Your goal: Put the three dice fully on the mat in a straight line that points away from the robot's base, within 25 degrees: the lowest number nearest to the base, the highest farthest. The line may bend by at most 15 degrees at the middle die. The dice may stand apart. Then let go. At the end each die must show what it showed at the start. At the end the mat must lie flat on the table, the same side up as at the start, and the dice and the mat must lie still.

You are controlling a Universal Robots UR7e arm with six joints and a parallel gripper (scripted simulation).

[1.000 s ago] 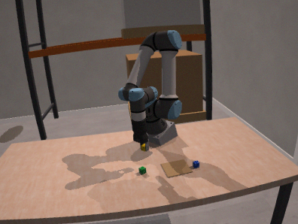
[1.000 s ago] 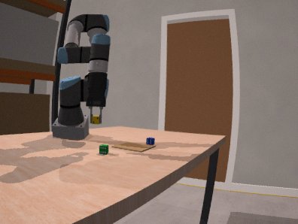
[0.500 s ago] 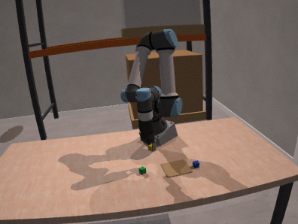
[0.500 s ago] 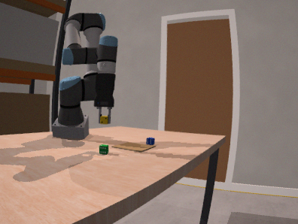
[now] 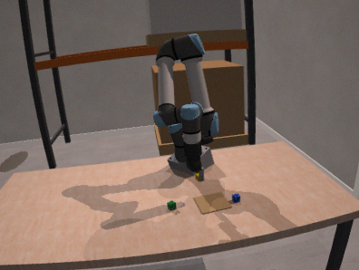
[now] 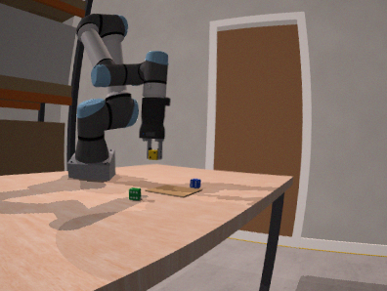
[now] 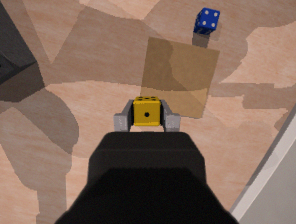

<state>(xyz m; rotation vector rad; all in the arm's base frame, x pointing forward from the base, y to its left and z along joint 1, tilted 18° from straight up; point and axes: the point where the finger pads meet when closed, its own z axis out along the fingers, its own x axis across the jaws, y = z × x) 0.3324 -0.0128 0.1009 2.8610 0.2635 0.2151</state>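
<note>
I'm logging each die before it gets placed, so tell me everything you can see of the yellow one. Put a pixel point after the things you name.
The yellow die (image 5: 198, 177) (image 6: 153, 154) (image 7: 146, 112) is a small cube with dark pips, plastic by its look. It is held above the table (image 5: 136, 236) (image 6: 88, 244) (image 7: 100, 130), between the two fingers of the gripper (image 5: 199, 176) (image 6: 154, 152) (image 7: 146, 107). In the wrist view, one face shows a single pip. It touches neither the table nor the mat (image 5: 212, 203) (image 6: 173, 190) (image 7: 179, 75).

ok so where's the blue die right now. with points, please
In the top view, the blue cube-shaped die (image 5: 236, 197) (image 6: 195, 184) (image 7: 206, 21) sits on the wooden table (image 5: 136, 240) (image 6: 161, 239) (image 7: 105, 117), just off the right edge of the flat tan mat (image 5: 212, 203) (image 6: 172, 190) (image 7: 180, 75).
</note>
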